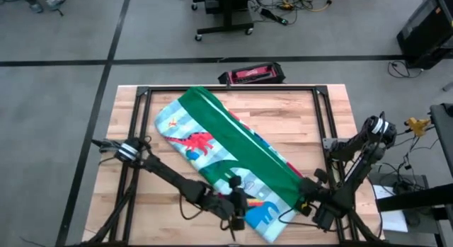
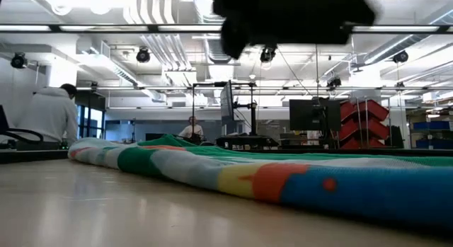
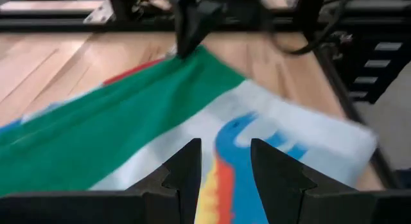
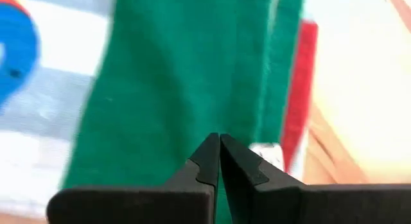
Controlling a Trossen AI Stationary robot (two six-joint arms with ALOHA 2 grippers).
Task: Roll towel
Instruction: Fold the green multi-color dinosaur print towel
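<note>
The towel (image 1: 219, 165) lies folded into a long strip, set diagonally across the wooden table (image 1: 127, 141): one end toward the far left, the other at the near edge between the two arms. Green back is uppermost along the strip's far-right side; the dinosaur print shows along its left side and at the near end.

Left gripper (image 1: 237, 203) is well above the near end of the strip. In its wrist view the fingers (image 3: 186, 172) stand apart with a clear gap, printed cloth visible through it; nothing sits between them (the tips are clear of the cloth).

Right gripper (image 1: 306, 203) is at the strip's near right edge. Its wrist view shows the tips pressed together over green fabric (image 4: 186, 76). Whether cloth is pinched there is hidden by the fingers themselves.

Low view: the towel (image 2: 297, 180) runs across the table top as a low ridge, its right part cut off by the frame. A dark arm section (image 2: 283, 17) blocks the top; no fingertips are visible there. Two people (image 2: 53, 112) are in the room behind, small and indistinct.
</note>
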